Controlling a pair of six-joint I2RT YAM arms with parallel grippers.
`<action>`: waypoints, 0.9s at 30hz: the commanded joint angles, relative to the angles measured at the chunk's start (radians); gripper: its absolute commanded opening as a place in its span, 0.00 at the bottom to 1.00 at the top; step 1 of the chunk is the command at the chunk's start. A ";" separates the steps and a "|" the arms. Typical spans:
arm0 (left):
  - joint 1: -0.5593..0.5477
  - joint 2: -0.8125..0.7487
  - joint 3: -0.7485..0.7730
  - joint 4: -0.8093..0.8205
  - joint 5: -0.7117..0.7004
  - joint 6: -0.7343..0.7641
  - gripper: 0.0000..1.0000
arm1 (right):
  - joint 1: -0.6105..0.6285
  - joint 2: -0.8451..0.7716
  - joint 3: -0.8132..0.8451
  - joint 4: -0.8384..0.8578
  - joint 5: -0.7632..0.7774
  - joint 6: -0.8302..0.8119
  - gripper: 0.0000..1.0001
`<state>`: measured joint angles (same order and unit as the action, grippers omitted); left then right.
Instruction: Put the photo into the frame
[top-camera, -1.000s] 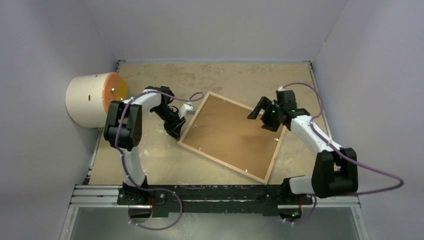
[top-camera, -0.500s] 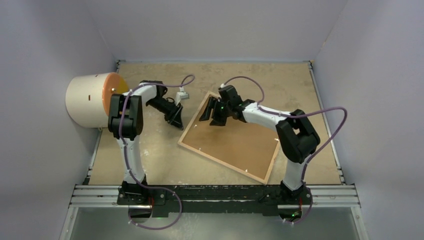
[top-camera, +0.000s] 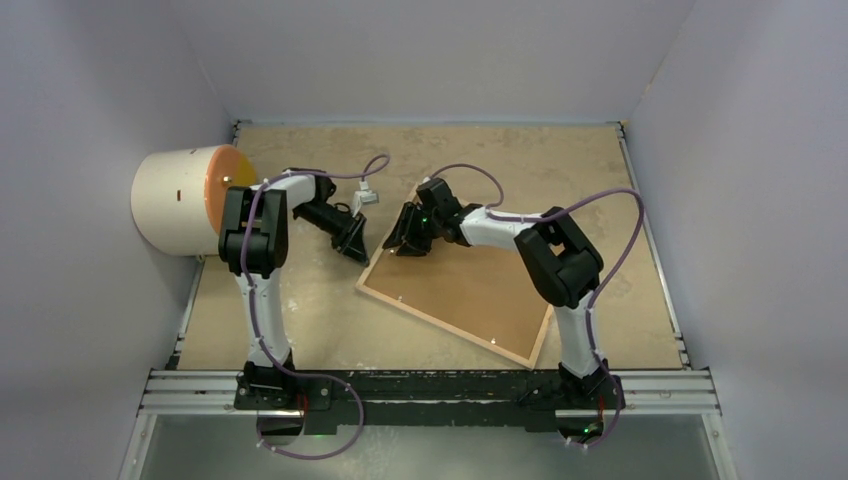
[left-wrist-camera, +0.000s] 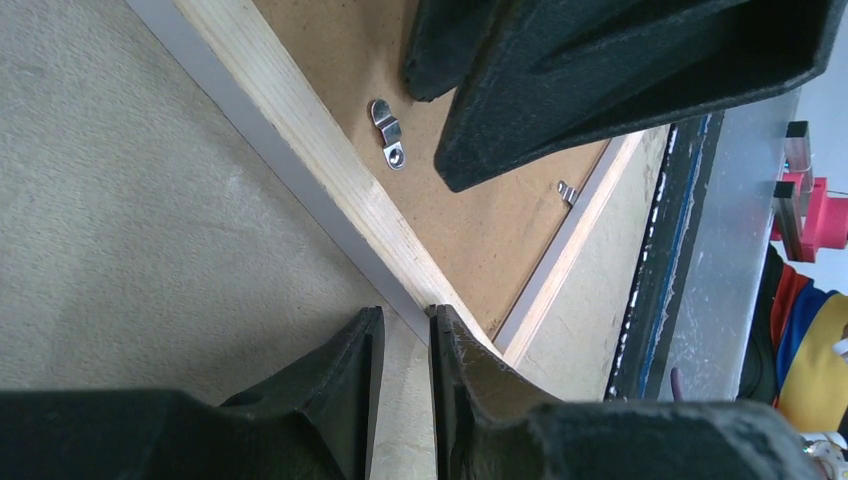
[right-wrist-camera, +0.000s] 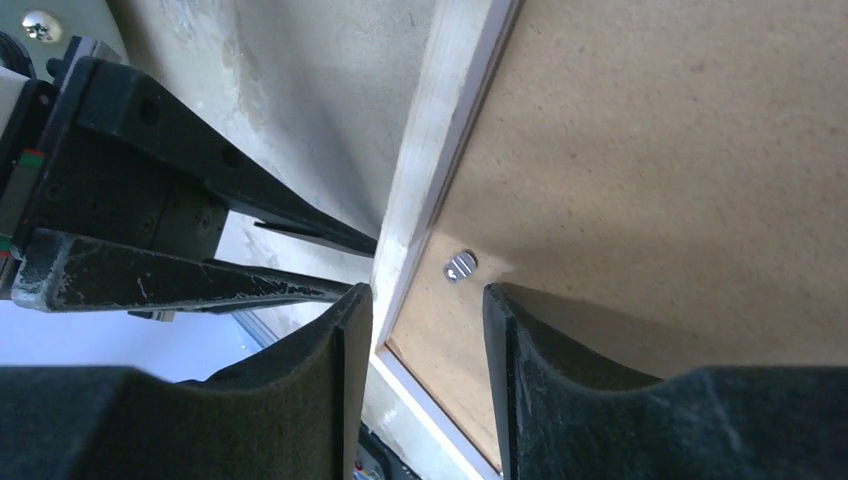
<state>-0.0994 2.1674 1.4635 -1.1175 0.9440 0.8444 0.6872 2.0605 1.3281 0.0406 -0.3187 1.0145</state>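
The frame (left-wrist-camera: 312, 150) lies flat on the worktop (top-camera: 300, 310), back up, with the brown backing board (top-camera: 470, 280) seated inside its pale wood rim. Its long axis runs from far-left to near-right, so one short edge faces the left arm. The photo is not visible in any view, and I cannot tell whether it is under the board or elsewhere.

A small metal turn clip (right-wrist-camera: 460, 267) sits on the board just inside that short edge. The right end effector (right-wrist-camera: 425, 297) hangs directly over it, jaws about half apart and holding nothing. One finger is outboard of the rim and the other is over the board, with the clip and rim in the gap between them.

The left end effector (left-wrist-camera: 400, 335) is at the same short edge, on its outer side. Its jaws are drawn in to a slim gap that lines up with the rim. Whether the pads actually bear on the wood I cannot tell.

The clip looks like the likely target, and the right arm is the nearer one, with the clip straight below its fingertips. If the left arm is bracing the frame, that would help.

A white drum with an orange face (top-camera: 185, 200) stands at the far left, well apart from the frame.
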 joint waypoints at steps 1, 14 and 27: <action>-0.002 -0.015 -0.024 0.028 0.021 0.001 0.25 | 0.005 0.013 0.042 0.031 -0.030 0.030 0.46; -0.002 -0.024 -0.026 0.039 0.007 -0.003 0.24 | 0.005 0.057 0.062 0.053 -0.045 0.051 0.42; -0.004 -0.026 -0.025 0.044 0.007 -0.004 0.24 | 0.015 0.095 0.094 0.082 -0.091 0.088 0.38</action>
<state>-0.0982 2.1670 1.4544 -1.1065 0.9508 0.8272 0.6895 2.1448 1.3872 0.1123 -0.3832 1.0840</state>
